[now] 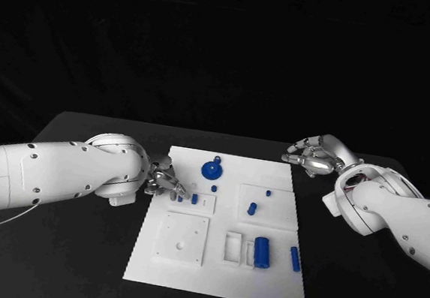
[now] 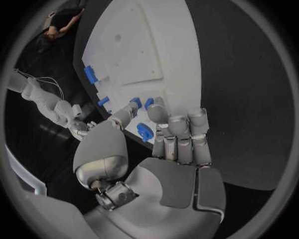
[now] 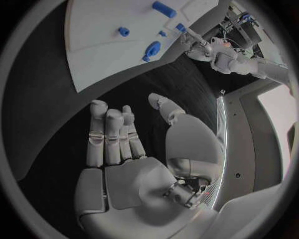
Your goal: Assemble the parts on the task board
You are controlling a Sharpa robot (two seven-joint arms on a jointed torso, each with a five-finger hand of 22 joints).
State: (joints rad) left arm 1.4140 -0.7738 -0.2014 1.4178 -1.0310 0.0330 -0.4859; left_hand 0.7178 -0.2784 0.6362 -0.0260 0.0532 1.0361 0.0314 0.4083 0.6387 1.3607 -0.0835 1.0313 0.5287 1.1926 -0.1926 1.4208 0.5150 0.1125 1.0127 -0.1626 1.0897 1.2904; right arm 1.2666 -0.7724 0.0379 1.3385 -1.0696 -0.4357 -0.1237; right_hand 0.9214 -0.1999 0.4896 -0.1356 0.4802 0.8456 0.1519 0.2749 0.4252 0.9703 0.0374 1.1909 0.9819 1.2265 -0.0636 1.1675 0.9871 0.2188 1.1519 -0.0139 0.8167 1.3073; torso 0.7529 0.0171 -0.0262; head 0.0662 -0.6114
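Left hand [image 2: 168, 149] fingertips hover over task board [image 2: 156, 45] beside blue parts [image 2: 144, 131]

Black table [image 1: 69, 249], dark backdrop behind it

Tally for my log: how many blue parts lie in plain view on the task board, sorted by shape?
Round blue knob: 1
Thick blue cylinder: 1
Slim blue bar: 1
Small blue pieces: 4
Total: 7
Whether there is another piece at the left hand fingertips cannot be told.
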